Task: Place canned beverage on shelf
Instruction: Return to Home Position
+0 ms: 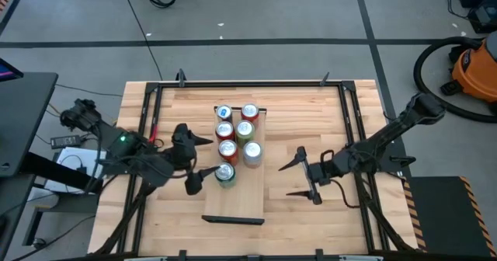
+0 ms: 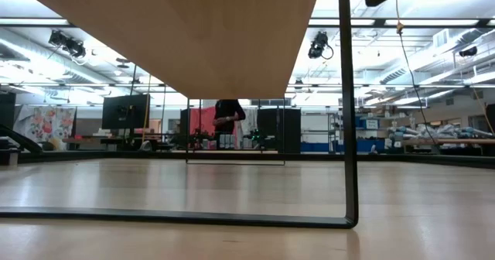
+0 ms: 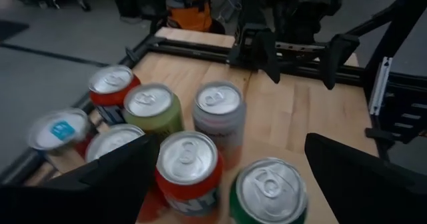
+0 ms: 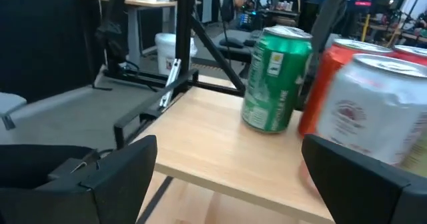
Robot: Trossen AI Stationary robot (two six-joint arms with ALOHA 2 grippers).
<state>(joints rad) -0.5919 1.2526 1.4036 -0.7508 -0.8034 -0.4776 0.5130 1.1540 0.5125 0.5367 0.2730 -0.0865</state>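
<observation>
The shelf [image 1: 233, 205] is a light wooden plank that stands raised above the table, with dark trim at its near end. Several cans stand upright on it in two rows, the green can [image 1: 225, 174] nearest. My left gripper [image 1: 203, 165] hangs open just left of the green can [image 3: 270, 191] and somewhat above it, touching nothing. My right gripper [image 1: 286, 180] is open to the right of the shelf, level with its top. Its wrist view shows the green can [image 4: 275, 77], a red can [image 4: 330, 84] and a white can [image 4: 373, 111].
The shelf's near part [image 1: 233, 203] is bare. A black frame [image 1: 155, 106] borders the tabletop. The low view looks under the shelf [image 2: 193, 35], past its black leg [image 2: 345, 97], to a person [image 2: 229, 119] far off in the room. An orange vacuum [image 1: 474, 67] stands off the table.
</observation>
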